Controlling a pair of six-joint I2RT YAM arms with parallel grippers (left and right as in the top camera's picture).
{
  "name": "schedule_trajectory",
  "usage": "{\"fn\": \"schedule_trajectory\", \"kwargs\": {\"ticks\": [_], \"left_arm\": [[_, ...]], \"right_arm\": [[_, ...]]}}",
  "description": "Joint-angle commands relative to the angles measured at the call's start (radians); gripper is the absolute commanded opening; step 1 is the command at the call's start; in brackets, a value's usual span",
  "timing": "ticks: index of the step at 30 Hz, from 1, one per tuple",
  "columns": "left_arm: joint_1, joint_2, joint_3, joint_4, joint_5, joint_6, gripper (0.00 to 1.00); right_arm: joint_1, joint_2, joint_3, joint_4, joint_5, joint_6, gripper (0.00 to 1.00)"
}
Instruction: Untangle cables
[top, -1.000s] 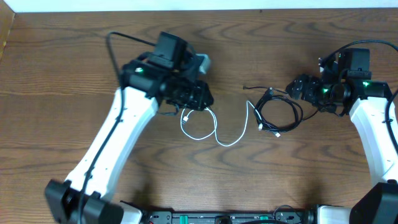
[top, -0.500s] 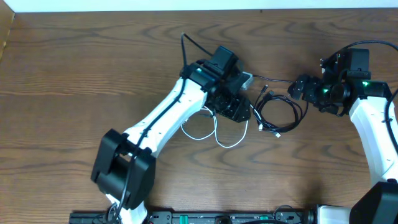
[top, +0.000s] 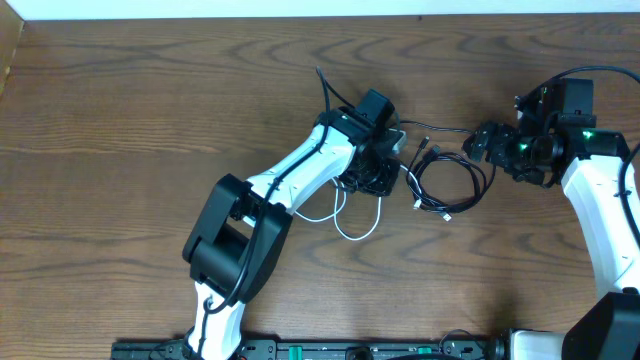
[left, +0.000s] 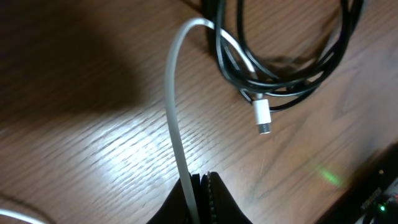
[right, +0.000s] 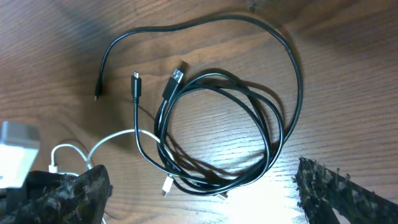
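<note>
Black cable (top: 482, 182) lies in a loose coil on the wooden table (top: 120, 120), its larger USB plug (right: 176, 79) resting on the coil's upper left rim and a thin tail arcing up over the coil. White cable (top: 355, 238) threads through the coil's left side, where its white plug (left: 263, 117) lies just outside the black strands (left: 292, 84), and trails off to the left of the coil in an open loop. Left gripper (top: 378, 178) sits just left of the coil, low at the table, its fingers (left: 208, 193) pinched together on the white cable (left: 176, 112). Right gripper (top: 480, 140) hangs at the coil's upper right edge with its jaws spread wide, the coil (right: 272, 134) visible between them, nothing held
</note>
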Motion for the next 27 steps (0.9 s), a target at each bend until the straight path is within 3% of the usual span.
{"fn": "schedule_trajectory", "kwargs": {"ticks": [1,6,15,20,27], "left_arm": [[0.021,-0.099,0.045,-0.029,-0.053,-0.032,0.08],[0.030,-0.306,0.075,-0.027,-0.144,-0.039,0.07],[0.030,-0.650,0.077,0.118,-0.312,-0.048,0.07],[0.030,-0.722,0.077,0.161,-0.353,-0.058,0.07],[0.039,-0.711,0.076,0.180,-0.357,-0.059,0.07]], "right_arm": [[0.008,0.007,0.002,-0.004,0.004,0.006,0.93],[0.038,0.016,0.000,0.005,0.004,0.006,0.93],[0.084,0.029,0.000,0.042,-0.004,0.006,0.93],[0.103,0.029,0.000,0.060,-0.022,0.005,0.93],[0.122,0.029,0.000,0.121,-0.246,-0.135,0.91]]}}
